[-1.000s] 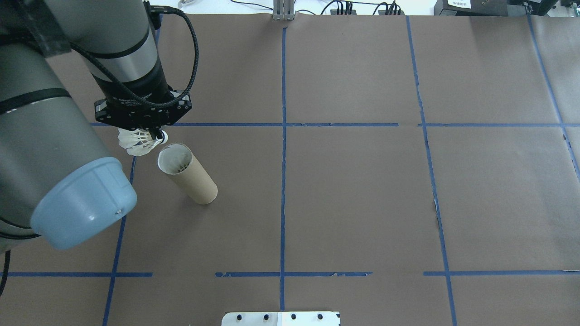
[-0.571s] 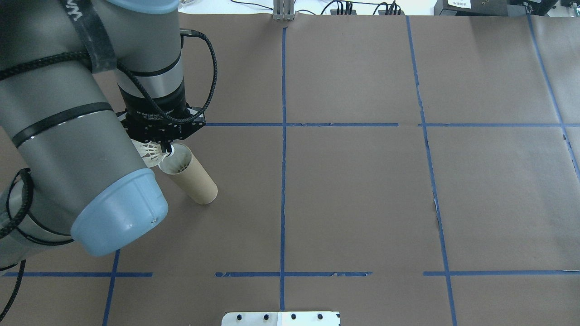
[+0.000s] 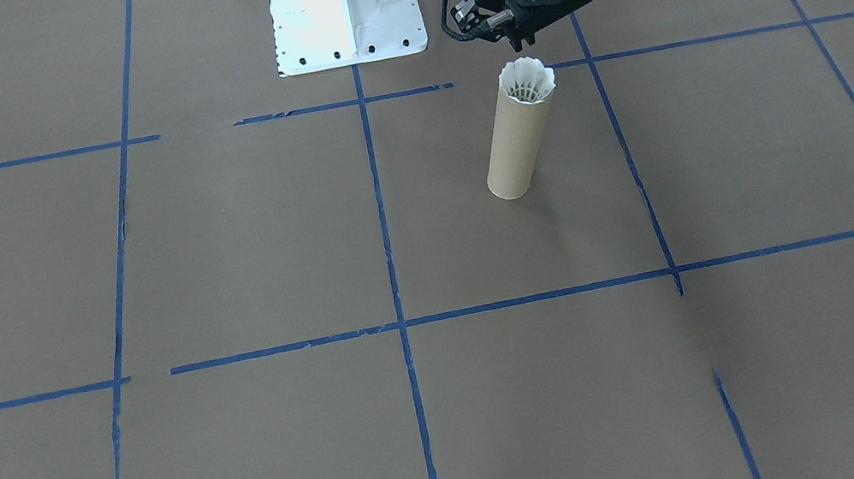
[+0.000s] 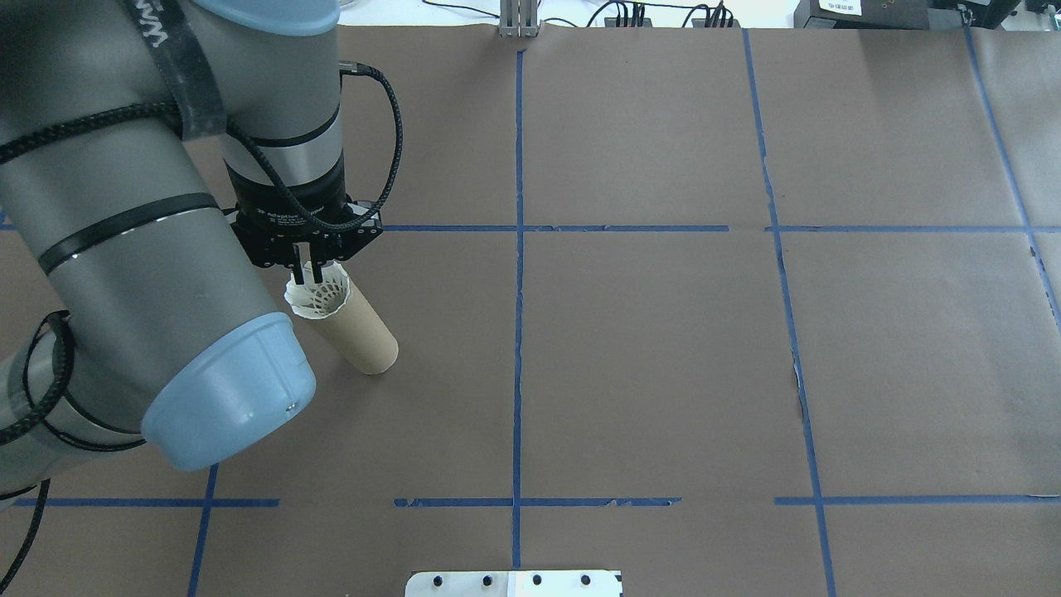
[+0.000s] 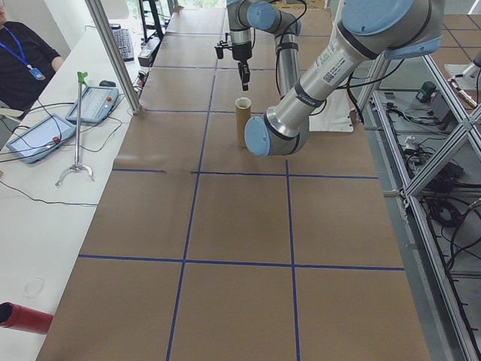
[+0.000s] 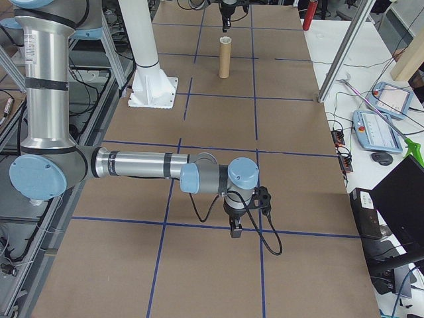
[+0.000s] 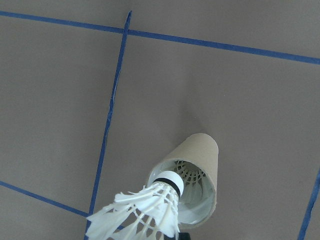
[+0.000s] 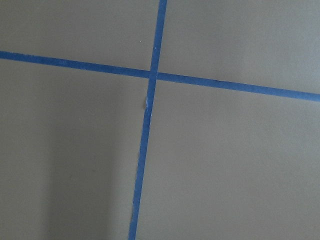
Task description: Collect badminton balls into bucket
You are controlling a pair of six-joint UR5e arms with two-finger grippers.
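Brown paper gridded with blue tape covers the desk (image 4: pixel 663 373). At its left in the overhead view, the left gripper (image 4: pixel 306 271) hangs directly over the one upright tube (image 4: pixel 360 336), jaws parted by a narrow gap and gripping nothing. One shuttlecock (image 4: pixel 315 297) sits cork-down in the tube's mouth, its skirt flaring above the rim. Only the left wrist view looks inside, where a second ribbed white shape lies deeper down. The right gripper (image 6: pixel 235 230) shows only in the right side view, low over bare paper; whether its jaws are parted cannot be told.
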